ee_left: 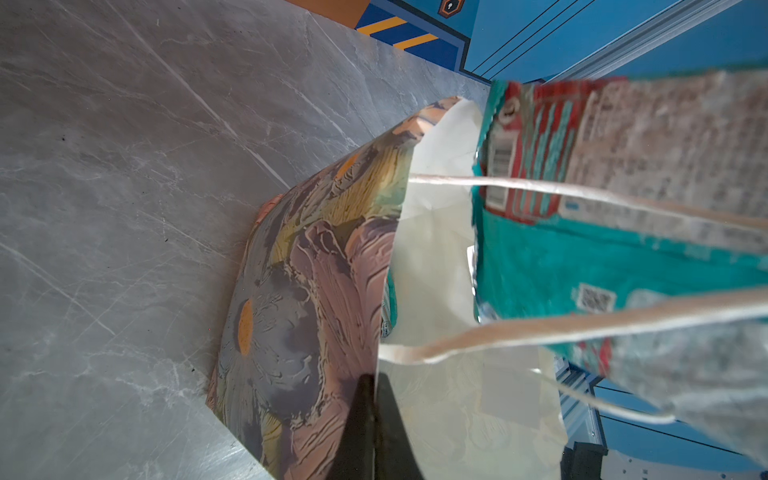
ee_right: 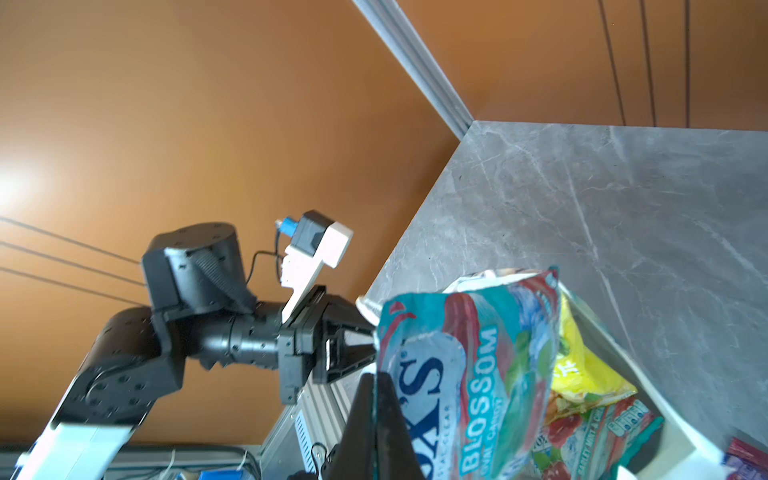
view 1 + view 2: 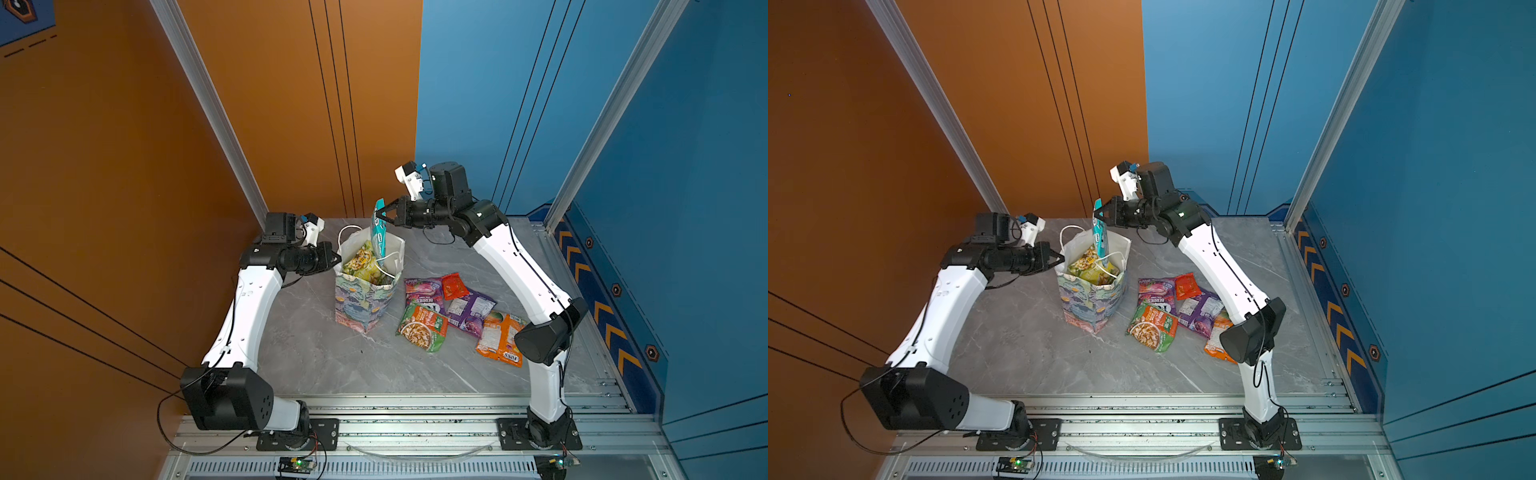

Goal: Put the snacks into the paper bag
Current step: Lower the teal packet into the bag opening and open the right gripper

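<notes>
Teal FOX'S "BLOSSOM" packet (image 2: 478, 374) dipping into the paper bag (image 3: 361, 303)
Right pincer (image 3: 380, 216) clamps it; left pincer (image 3: 338, 259) clamps the bag's rim; "BERRIES" packet (image 3: 422, 296) lies beside the bag.

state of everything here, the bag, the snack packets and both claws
paper bag: upright, open, rim pinched
left claw: shut on paper bag rim
right claw: shut on teal packet
teal packet: held upright, lower end in the bag
yellow-green packet: inside the bag
green packet: flat on table
orange packet: flat on table
</notes>
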{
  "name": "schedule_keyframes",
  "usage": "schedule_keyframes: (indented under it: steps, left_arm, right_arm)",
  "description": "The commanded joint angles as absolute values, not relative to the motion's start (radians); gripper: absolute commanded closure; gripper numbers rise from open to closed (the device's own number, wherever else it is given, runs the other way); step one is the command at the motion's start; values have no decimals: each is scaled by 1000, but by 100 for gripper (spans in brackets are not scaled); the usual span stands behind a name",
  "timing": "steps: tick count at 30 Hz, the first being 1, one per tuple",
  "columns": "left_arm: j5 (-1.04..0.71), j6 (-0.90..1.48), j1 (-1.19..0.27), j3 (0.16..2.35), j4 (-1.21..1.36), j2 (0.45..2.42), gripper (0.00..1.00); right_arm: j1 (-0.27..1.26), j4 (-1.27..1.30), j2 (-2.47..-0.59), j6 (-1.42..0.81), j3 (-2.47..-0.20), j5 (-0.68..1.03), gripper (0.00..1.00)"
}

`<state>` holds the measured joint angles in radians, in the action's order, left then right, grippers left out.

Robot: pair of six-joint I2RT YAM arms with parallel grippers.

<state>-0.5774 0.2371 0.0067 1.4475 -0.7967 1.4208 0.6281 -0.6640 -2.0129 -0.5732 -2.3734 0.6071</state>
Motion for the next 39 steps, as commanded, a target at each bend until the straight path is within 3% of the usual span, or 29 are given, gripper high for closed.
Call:
schedule_keyframes:
  steps: [1,21,39]
  left_arm:
    - [-597,249,16,1457,-785,1394,100]
    - [-610,245,18,1467,-783,1414,100]
    - [-626,241,18,1470,-783,1408,100]
  right_arm:
    - [645,-710,-1953,-505,-2373,671,100]
    - [690,-925,-1990,-310,-2372,811,100]
    - [732,-1017,-2187,-312,-2503,883,100]
